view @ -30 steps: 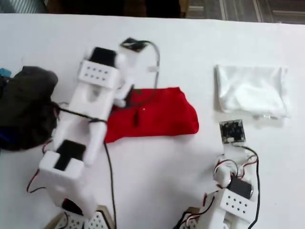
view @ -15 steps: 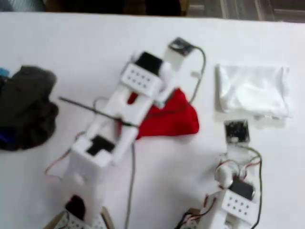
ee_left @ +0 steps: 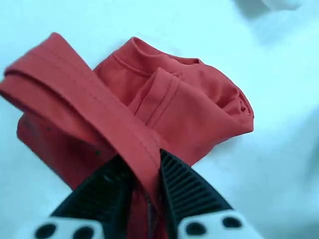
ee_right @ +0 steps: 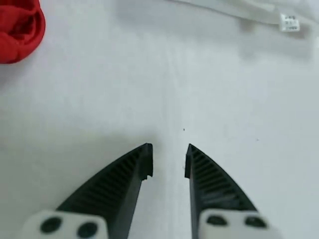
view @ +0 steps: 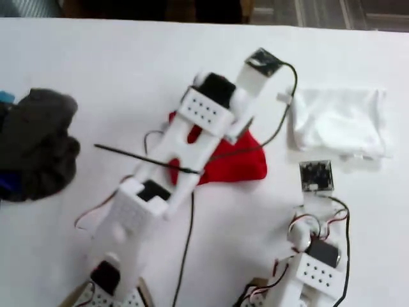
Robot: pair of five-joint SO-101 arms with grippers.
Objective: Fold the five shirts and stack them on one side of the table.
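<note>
on the white table (view: 96,57), the left hand (ee_left: 144,167) grips the red shirt (ee_left: 199,109)

the table is white and takes almost the whole high view, with a dark floor behind its far edge. the red shirt lies bunched near the middle of the table. the left arm (view: 166,173) stretches from the near edge diagonally over it and covers a part of the shirt. in the left wrist view, the two black fingers (ee_left: 187,191) of the left hand are closed on a long stitched band of the red cloth. this band is raised above the rest of the shirt, which lies crumpled on the table under it.

a folded white shirt (view: 339,121) lies flat on the right side of the table, just beside the red one but not touching it. a heap of dark shirts (view: 35,144) sits at the left edge, well apart from both.

the right arm (view: 310,262) is at the near right edge. the right hand (ee_right: 168,149) hangs over bare table, its fingers with only a narrow gap between them and nothing inside. it is near the folded white shirt.
</note>
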